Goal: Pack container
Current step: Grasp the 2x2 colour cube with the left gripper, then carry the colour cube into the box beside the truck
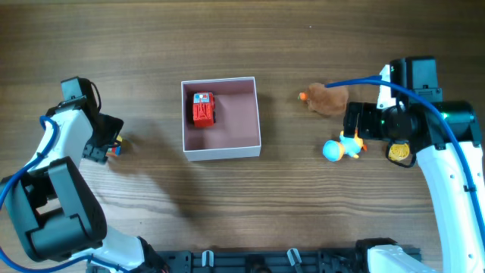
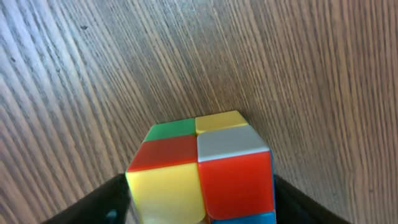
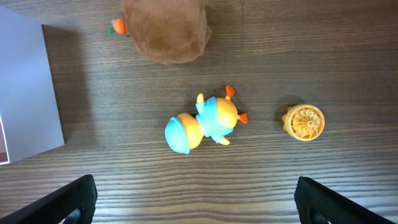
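The container (image 1: 221, 154) is a shallow white-walled square box with a dusty pink inside. It stands left of the table's middle with a red toy car (image 1: 203, 108) in it. One of its white walls shows at the left edge of the right wrist view (image 3: 25, 87). My left gripper (image 1: 110, 144) (image 2: 199, 202) is low at the table's left, with its fingers closing in on both sides of a multicoloured cube (image 1: 115, 147) (image 2: 199, 162). My right gripper (image 1: 355, 125) (image 3: 196, 205) is open and empty, held above a blue and yellow duck toy (image 1: 339, 148) (image 3: 202, 122).
A brown plush toy (image 1: 330, 98) (image 3: 165, 31) with an orange tip lies right of the container. A small yellow round piece (image 1: 399, 152) (image 3: 304, 122) lies right of the duck. The table is bare wood between the cube and the container.
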